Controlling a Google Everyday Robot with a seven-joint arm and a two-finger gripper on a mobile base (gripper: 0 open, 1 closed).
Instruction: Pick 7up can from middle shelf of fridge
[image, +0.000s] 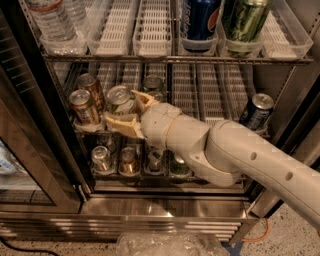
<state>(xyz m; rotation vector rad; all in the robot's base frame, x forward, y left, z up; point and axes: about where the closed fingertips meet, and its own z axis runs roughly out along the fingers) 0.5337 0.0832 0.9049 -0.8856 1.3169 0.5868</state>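
Obs.: end effector (120, 106) is inside the fridge (165, 212), at the left part of the middle shelf (210, 90), closed around the 7up can (118, 96). Its two flat beige fingers (122, 124) lie on opposite sides of the can, one under its lower left side and one against its upper right side. The can is a whitish-silver cylinder with a shiny round top and sits somewhat tilted between the fingers, just right of two copper-orange cans (82, 106) in the neighbouring lane. The arm (235, 155) is a smooth cream tube with rounded joints, entering from the lower right. The shelf is a wire rack carrying white slotted plastic lanes. A dark green can (152, 82) stands behind the end effector, and a blue can (256, 111) leans at the far right end. The rack above holds clear trays with a ribbed water bottle (50, 20), a tall blue can (200, 20) and a tall green can (241, 17). Below is a row of small cans (101, 157), silver tops up. The fridge base is brushed, reflective steel. Crinkled clear plastic (170, 245) lies on the speckled floor in front.
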